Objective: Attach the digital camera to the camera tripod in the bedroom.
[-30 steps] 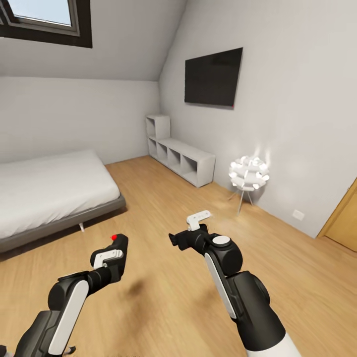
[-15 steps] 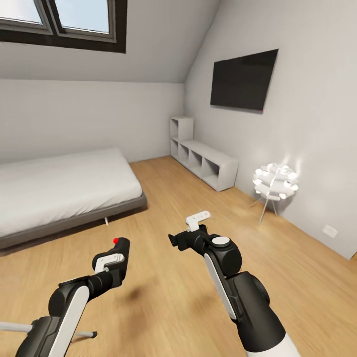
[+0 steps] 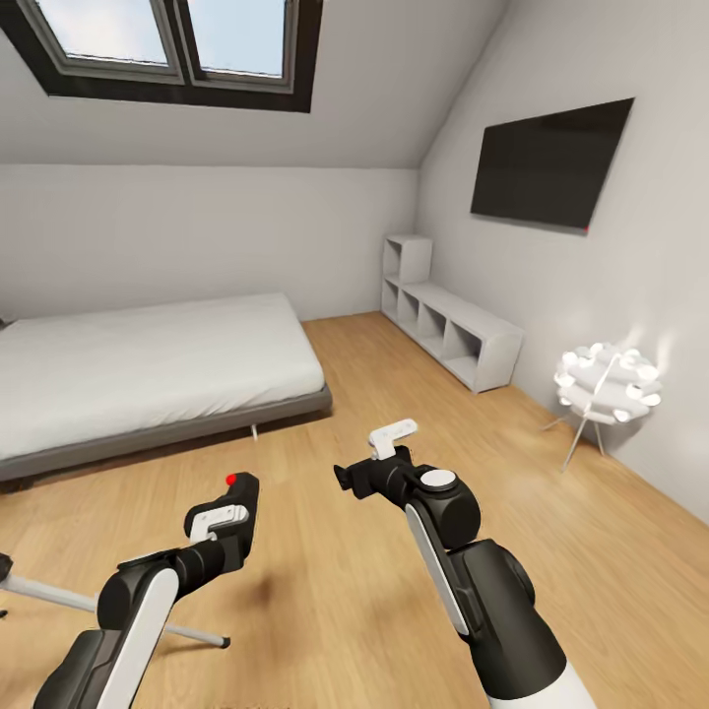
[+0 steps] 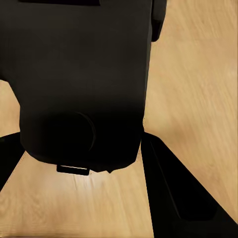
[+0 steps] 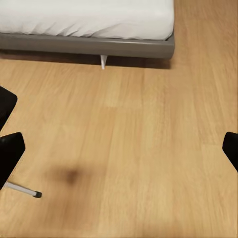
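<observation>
While the left tool (image 3: pixel 228 514) clamps the boxy black digital camera (image 3: pixel 239 497), the right tool (image 3: pixel 392 436) gapes.

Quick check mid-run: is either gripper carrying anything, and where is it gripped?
The left gripper holds the digital camera by its body, fingers on opposite sides, red button up. The right gripper is open and empty.
</observation>
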Tool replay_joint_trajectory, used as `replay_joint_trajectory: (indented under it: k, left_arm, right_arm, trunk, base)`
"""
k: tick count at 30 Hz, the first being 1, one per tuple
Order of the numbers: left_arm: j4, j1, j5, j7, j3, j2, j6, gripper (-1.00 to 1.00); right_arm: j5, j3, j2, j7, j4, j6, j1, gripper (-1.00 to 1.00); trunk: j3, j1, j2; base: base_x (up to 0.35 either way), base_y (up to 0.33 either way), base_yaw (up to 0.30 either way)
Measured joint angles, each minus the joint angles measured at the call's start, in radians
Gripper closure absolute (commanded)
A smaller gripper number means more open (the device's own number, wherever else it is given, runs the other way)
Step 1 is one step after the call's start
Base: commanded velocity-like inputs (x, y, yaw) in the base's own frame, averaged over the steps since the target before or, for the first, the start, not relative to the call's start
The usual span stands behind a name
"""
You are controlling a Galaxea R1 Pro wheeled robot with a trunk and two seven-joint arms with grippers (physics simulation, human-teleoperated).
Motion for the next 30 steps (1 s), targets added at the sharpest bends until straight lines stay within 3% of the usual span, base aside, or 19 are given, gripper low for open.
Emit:
replay_joint_trajectory:
  k: [5, 14, 30]
  left_arm:
    - [0.000, 0.000, 0.001, -0.001, -0.009, -0.004, 0.001, 1.00]
    - [-0.002, 0.033, 0.002, -0.003, -0.024, -0.042, -0.002, 1.00]
    - [-0.001, 0.064, 0.001, -0.003, -0.096, -0.047, -0.011, 1.00]
  right_arm:
    - [0.000, 0.000, 0.000, 0.000, 0.000, 0.000, 0.000, -1.00]
    - [0.000, -0.006, 0.000, 0.000, 0.000, 0.000, -0.003, -1.00]
    - [0.000, -0.007, 0.000, 0.000, 0.000, 0.000, -0.004, -1.00]
  trunk:
    - [0.016, -0.019, 0.035]
    - [0.044, -0.054, 0.098]
    - [0.094, -0.115, 0.210]
  base:
    - [0.000, 0.000, 0.296]
    - [0.000, 0.000, 0.295]
    - [0.000, 0.000, 0.295]
